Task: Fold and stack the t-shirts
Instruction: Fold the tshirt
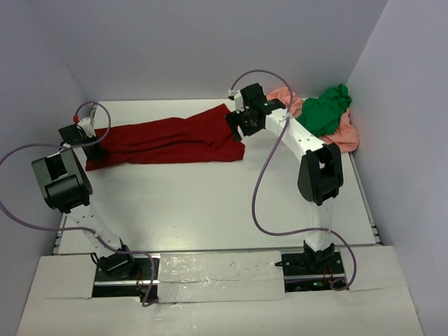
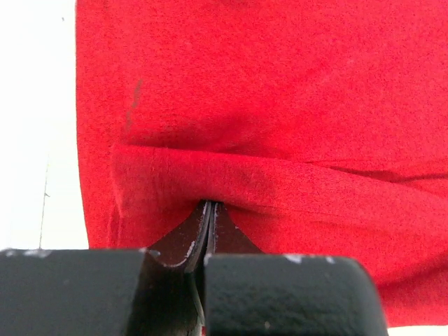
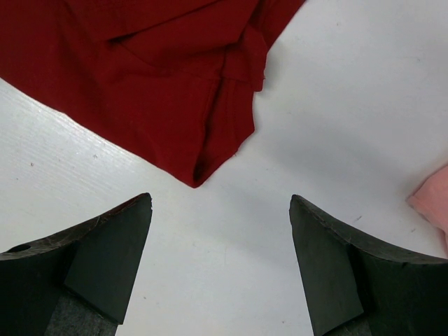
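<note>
The dark red t-shirt (image 1: 168, 138) lies stretched in a long band across the far half of the table. My left gripper (image 1: 94, 143) is shut on its left end; in the left wrist view the jaws (image 2: 208, 206) pinch a fold of the red cloth (image 2: 280, 105). My right gripper (image 1: 243, 126) is open and empty well above the table at the shirt's right end; its wrist view shows the shirt's corner (image 3: 196, 175) just ahead of the fingertips (image 3: 220, 199). The green t-shirt (image 1: 325, 108) lies bunched on the salmon-pink t-shirt (image 1: 345, 134) at the far right.
The white table (image 1: 210, 203) is walled at the back and both sides. A pink edge (image 3: 432, 199) shows at the right of the right wrist view. The arm bases stand at the near edge (image 1: 217, 269).
</note>
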